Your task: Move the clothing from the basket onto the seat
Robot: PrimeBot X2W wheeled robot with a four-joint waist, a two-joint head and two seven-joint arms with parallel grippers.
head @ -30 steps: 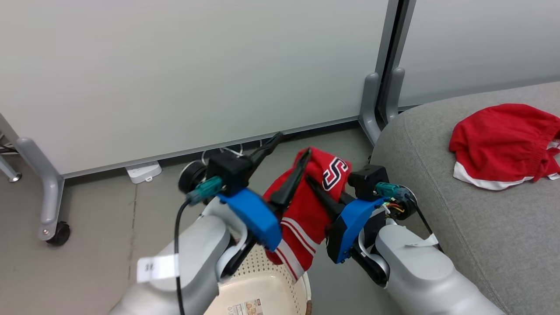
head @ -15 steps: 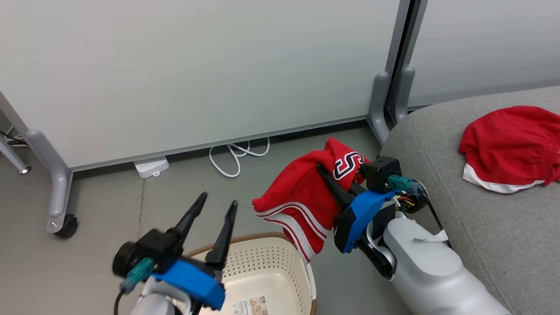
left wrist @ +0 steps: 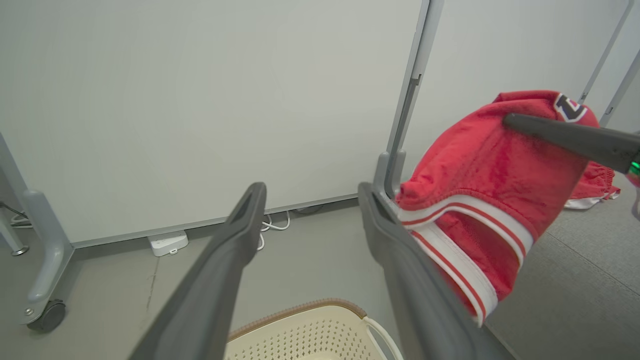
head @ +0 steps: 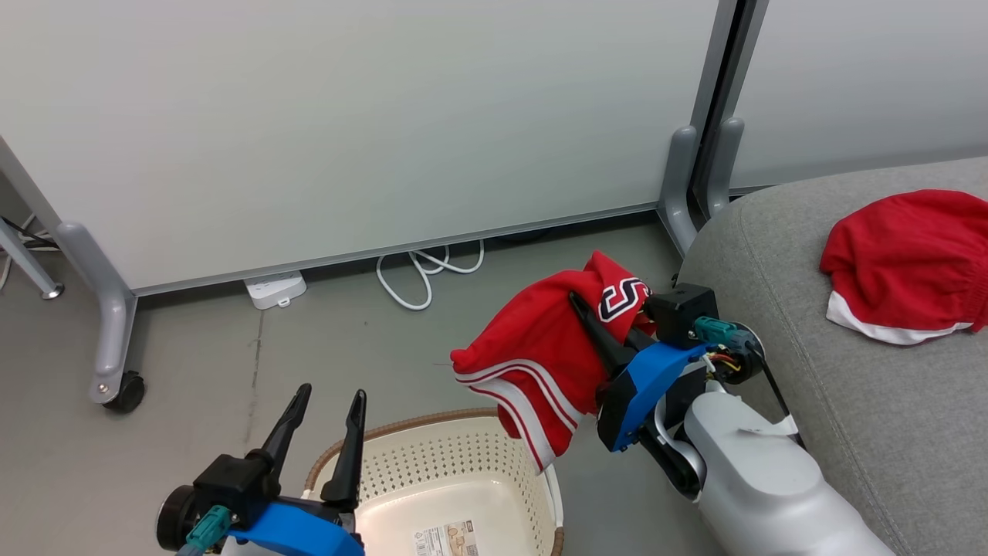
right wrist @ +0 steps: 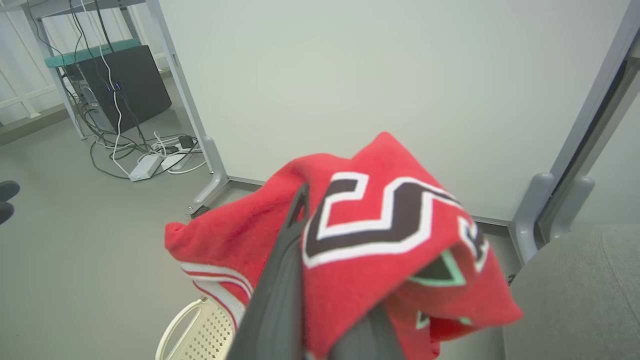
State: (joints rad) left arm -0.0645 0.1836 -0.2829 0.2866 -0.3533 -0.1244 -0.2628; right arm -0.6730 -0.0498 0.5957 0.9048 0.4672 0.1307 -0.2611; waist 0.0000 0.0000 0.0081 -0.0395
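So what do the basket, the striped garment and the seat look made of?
Basket: moulded cream plastic, likely, with punched holes, slight sheen and a brown woven-look rim. Striped garment: soft matte red knit, seemingly, draping limply. Seat: grey woven upholstery with coarse texture.

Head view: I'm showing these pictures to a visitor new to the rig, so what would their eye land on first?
First, the striped red garment with its black-and-white emblem, clamped in the shut right gripper and hanging mid-air by the cream basket, short of the grey seat. Next, the second red garment, white-hemmed, lying on that seat at the right. The left gripper stands open and empty at the lower left.
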